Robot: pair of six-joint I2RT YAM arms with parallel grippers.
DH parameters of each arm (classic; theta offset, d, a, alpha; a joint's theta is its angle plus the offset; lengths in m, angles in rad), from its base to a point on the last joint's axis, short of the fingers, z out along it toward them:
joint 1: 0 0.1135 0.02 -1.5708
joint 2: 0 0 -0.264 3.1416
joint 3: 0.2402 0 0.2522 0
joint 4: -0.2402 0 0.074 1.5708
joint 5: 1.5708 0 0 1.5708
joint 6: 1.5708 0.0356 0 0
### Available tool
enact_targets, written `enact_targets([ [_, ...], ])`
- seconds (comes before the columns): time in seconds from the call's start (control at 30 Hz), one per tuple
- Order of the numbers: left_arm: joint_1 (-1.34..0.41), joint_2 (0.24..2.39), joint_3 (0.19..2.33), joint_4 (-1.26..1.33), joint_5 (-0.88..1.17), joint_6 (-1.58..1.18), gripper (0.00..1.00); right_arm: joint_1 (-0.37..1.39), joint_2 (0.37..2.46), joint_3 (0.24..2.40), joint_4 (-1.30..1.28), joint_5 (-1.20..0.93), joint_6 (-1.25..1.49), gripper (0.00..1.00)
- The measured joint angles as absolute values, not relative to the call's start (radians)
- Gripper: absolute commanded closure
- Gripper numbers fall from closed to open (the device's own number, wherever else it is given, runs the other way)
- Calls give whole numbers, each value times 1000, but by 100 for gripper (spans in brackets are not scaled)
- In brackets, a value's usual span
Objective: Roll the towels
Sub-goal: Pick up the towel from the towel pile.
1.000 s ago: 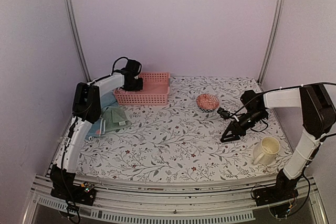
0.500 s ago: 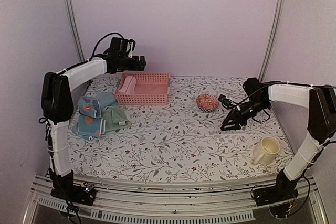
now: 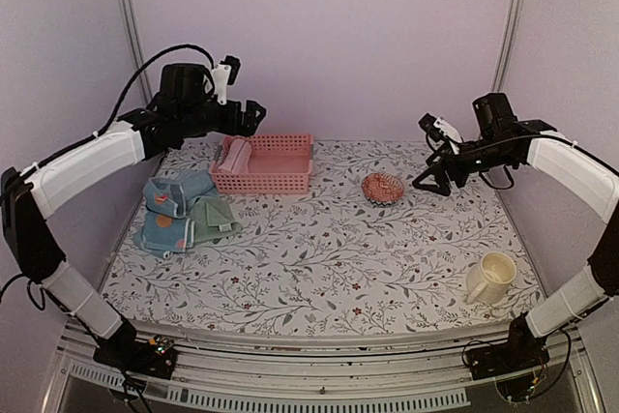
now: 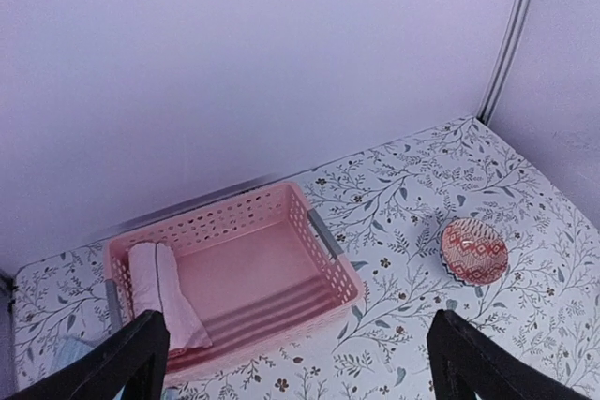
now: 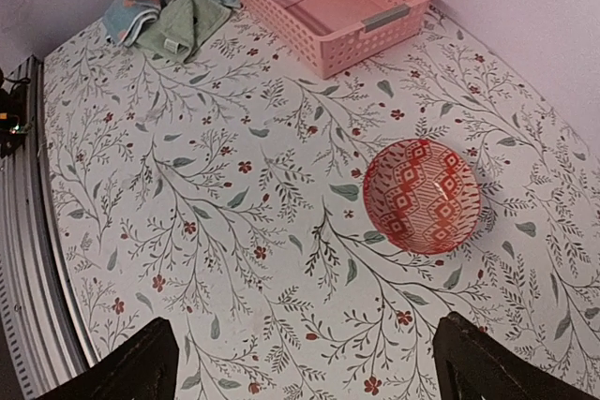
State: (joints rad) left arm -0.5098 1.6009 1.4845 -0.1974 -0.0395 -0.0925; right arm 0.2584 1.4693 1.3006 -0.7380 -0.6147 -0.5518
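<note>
the left gripper stood open, its two dark fingers showing at the bottom corners, far apart, with nothing between them. beyond them a pink slatted basket sat on the flower-printed table cover, close to the pale purple wall. a rolled pink towel lay inside the basket against its left end; the remaining floor of the basket was bare. a small red-patterned bowl sat on the cover, well to the right of the basket. a sliver of blue cloth peeked in at lower left. a metal post rose in the right corner.
</note>
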Motion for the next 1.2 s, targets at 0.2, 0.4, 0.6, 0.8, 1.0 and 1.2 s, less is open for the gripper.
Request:
enact_targets([
  [0.2,-521,1402,1256,-210,-269,-151,1,199,1393,1158,-586,-616,-455,0],
  [0.4,-508,1395,1106,-386,-553,-268,21,168,1437,1042,-561,-715,-474,14],
  [0.6,-419,1298,1011,-535,-611,-431,29,169,1460,1028,-561,-778,-526,22],
  [0.8,-337,1265,1003,-566,-580,-531,31,169,1513,1028,-592,-814,-573,23],
  [1.0,-287,1355,1003,-572,-548,-589,34,170,1513,1028,-601,-826,-592,23],
  [1.2,-236,1438,1008,-571,-527,-603,48,170,1517,1028,-606,-826,-602,24],
])
